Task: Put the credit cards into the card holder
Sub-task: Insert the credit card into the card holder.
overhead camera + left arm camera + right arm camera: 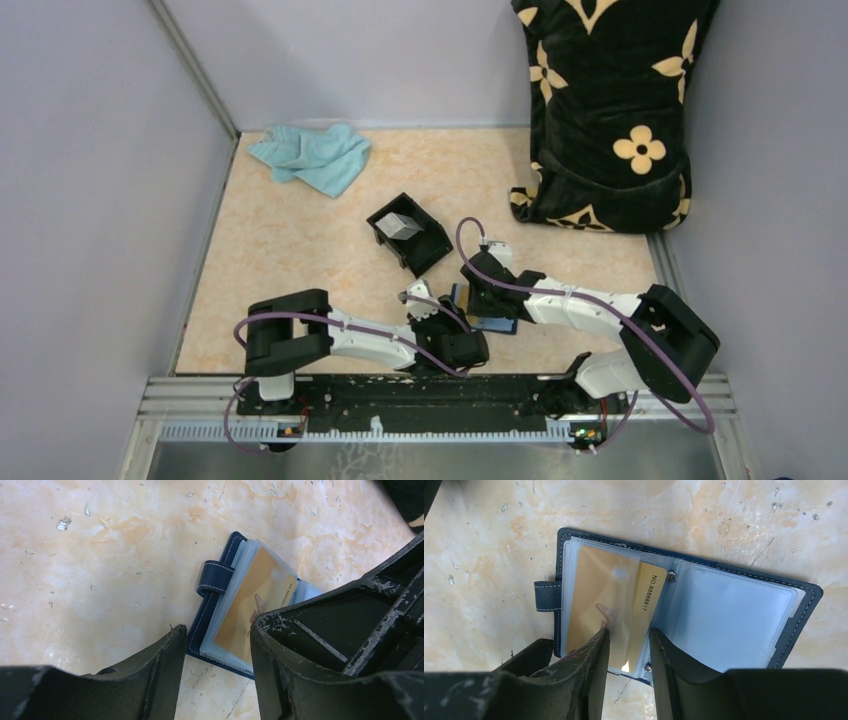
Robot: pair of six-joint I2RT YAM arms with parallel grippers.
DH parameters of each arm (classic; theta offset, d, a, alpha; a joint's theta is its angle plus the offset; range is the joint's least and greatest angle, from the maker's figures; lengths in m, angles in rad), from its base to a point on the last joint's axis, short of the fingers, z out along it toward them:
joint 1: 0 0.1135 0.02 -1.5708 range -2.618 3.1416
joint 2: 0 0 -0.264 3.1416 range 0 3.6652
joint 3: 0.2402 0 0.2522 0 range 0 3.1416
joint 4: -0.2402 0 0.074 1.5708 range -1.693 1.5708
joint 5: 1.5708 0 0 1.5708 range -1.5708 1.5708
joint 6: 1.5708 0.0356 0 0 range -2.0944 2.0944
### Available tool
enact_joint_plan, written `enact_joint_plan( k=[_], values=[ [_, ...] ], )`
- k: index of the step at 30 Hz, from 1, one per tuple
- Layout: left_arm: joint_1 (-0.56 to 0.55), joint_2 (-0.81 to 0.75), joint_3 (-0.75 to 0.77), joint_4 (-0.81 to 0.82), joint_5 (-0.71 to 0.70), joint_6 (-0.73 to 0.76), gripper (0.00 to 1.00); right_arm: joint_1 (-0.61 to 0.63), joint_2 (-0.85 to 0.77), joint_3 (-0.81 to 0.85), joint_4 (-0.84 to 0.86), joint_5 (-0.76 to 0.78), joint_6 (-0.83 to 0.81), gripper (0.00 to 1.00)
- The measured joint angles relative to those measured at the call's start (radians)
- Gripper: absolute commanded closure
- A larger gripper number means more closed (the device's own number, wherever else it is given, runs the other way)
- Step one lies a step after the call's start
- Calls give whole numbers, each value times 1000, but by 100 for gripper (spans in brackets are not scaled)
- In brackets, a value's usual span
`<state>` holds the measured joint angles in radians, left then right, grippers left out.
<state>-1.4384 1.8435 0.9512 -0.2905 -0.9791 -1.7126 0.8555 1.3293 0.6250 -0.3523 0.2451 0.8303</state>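
My L gripper point(217, 630) hangs over the card holder's point(734, 605) near corner, fingers spread, holding nothing. R gripper point(629, 635) is down on the holder's near edge, fingers half apart w/ a gap between. One tip touches the orange card point(594, 590); nothing pinched. The holder lies open flat on the table point(300, 260). The card sits most of the way in a clear sleeve on the holder's tab point(546, 596) side, its number end sticking out toward the snap point(671, 576). Beyond the holder is a black box point(410, 233) w/ a pale card point(398, 226) inside. Farther beyond are a teal cloth point(312, 155) and a floral cushion point(610, 110).
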Motion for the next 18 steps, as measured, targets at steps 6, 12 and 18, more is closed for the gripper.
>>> enact_joint_plan(
  k=[6, 12, 18],
  values=[
    [0, -1, -5, 5, -5, -8, 41, 0, 0, 0, 1, 0, -9, 59],
    [1, -37, -53, 11, -10, -55, 41, 0, -14, 0, 6, 6, -16, 43],
    [6, -93, -122, 2, -27, -73, 42, -1, -85, 0, 2, 32, -19, 44]
  ],
)
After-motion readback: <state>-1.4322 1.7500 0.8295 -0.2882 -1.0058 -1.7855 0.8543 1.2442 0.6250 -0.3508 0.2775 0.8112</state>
